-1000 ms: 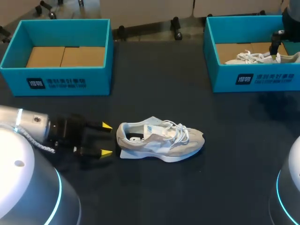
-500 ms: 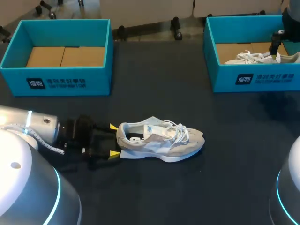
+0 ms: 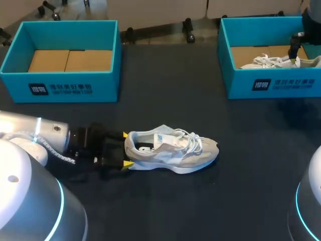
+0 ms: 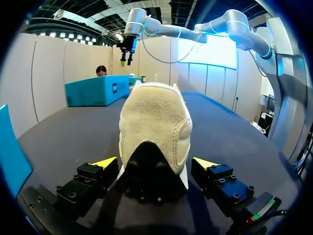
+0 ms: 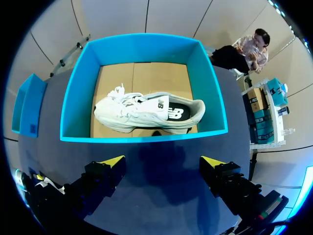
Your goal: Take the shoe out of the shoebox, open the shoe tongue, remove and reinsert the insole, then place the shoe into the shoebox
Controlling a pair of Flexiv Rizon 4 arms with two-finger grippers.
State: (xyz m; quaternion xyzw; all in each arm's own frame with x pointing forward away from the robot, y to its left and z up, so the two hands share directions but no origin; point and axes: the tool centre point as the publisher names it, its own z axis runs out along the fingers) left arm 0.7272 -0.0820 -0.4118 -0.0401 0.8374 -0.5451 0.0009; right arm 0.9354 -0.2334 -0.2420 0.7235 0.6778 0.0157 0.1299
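The shoe (image 3: pixel 170 149) lies mid-table, its heel between the left gripper's (image 3: pixel 127 149) spread fingers at 9 o'clock, untouched. A box (image 3: pixel 65 90) sits at 11 o'clock. Another box (image 3: pixel 271 85) at 1 o'clock holds a second shoe (image 5: pixel 146 113), with the right gripper (image 5: pixel 163 160) above it, fingers apart.

A beige suede shoe (image 3: pixel 170 150) with white laces, a white sole and a black insole lies on a dark navy table (image 3: pixel 241 191). The left shoebox (image 3: pixel 75 80) and right shoebox (image 3: pixel 291 85) are turquoise with tan cardboard floors and dark labels printed in white. The right one holds a white shoe (image 5: pixel 146 112) with a black insole. The left gripper (image 3: pixel 127 149) and right gripper (image 5: pixel 163 161) are black with yellow tips. The left arm (image 3: pixel 30 130) is silver.
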